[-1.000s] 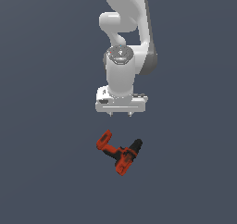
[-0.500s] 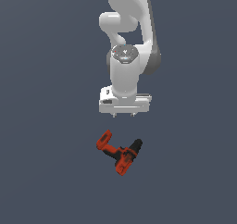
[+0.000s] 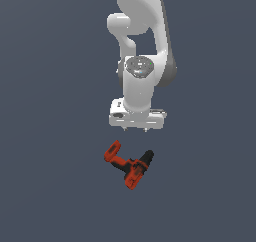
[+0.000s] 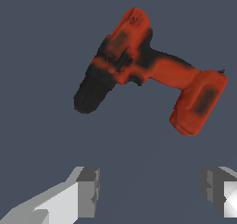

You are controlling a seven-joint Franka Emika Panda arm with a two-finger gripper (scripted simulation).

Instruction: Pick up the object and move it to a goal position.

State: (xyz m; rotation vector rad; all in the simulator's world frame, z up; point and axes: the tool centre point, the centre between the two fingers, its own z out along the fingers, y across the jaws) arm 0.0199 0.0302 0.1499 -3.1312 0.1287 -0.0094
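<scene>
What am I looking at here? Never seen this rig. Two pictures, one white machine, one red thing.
It is a simulator render of one white robot arm. The exterior view is from a camera off the arm; the wrist view is from a camera on the arm's hand, looking out past its pincer. The two grey-tipped fingers stand wide apart with nothing between them, so nothing is held. The red-orange cordless drill with a black chuck lies on its side on the plain grey surface, apart from the pincer.
</scene>
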